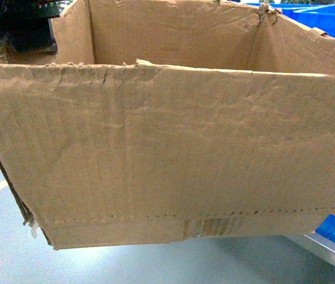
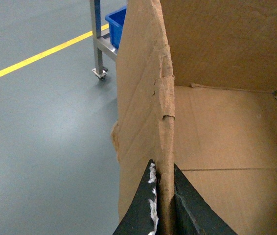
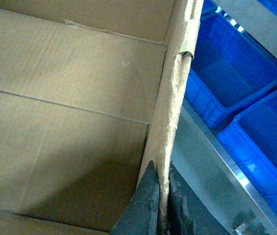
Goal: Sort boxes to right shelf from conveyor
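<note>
- Carton [image 1: 167, 154] carried clear of the grey floor [image 1: 126, 266], its torn-topped front wall filling the head view; the empty interior shows in both wrist views. The conveyor is not in sight.
- Left gripper [image 2: 164, 205] pinches the carton's left side wall, one dark jaw inside and one outside the ragged cardboard edge, closed tight on it.
- Right gripper [image 3: 162, 205] clamps the opposite wall the same way, jaws shut on the thin board. Holding both side walls looks like the only way two small grippers can lift a box this wide and keep it level.
- Steel shelf [image 3: 212, 166] runs just beside the carton's right wall, its silver rail close under the box edge, with blue bins [image 3: 236, 78] sitting on it.
- Judging by that closeness, the carry is near its end; the carton must pass the bins to reach bare shelf board, and the torn wall could buckle in the grip.
</note>
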